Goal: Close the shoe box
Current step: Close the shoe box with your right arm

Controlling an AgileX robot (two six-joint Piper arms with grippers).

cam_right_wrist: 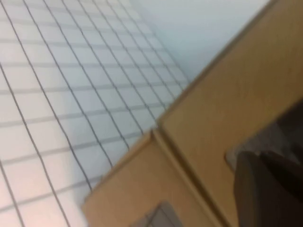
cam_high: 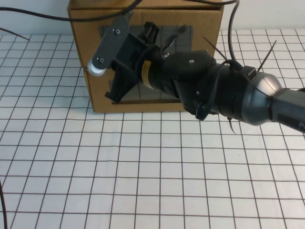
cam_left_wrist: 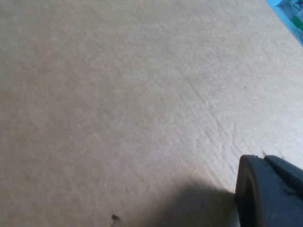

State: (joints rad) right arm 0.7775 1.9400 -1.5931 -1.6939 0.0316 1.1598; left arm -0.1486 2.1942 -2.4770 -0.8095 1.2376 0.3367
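The brown cardboard shoe box (cam_high: 86,43) stands at the back middle of the table, its dark front window (cam_high: 183,36) partly showing. My right arm reaches across its front, and my right gripper (cam_high: 117,91) is up against the front panel, on its left part. The gripper's white tip shows at the left edge of the gripper. In the right wrist view the cardboard front (cam_right_wrist: 222,104) with a seam fills the lower right of the frame, and a dark part of the right gripper (cam_right_wrist: 265,189) shows at the edge. My left gripper (cam_left_wrist: 271,193) is very close to a plain cardboard surface (cam_left_wrist: 118,104) and is out of the high view.
The white gridded tabletop (cam_high: 143,171) spreads in front of and beside the box. Black cables (cam_high: 95,19) hang over the box top. A blue object (cam_left_wrist: 291,14) shows at one corner of the left wrist view.
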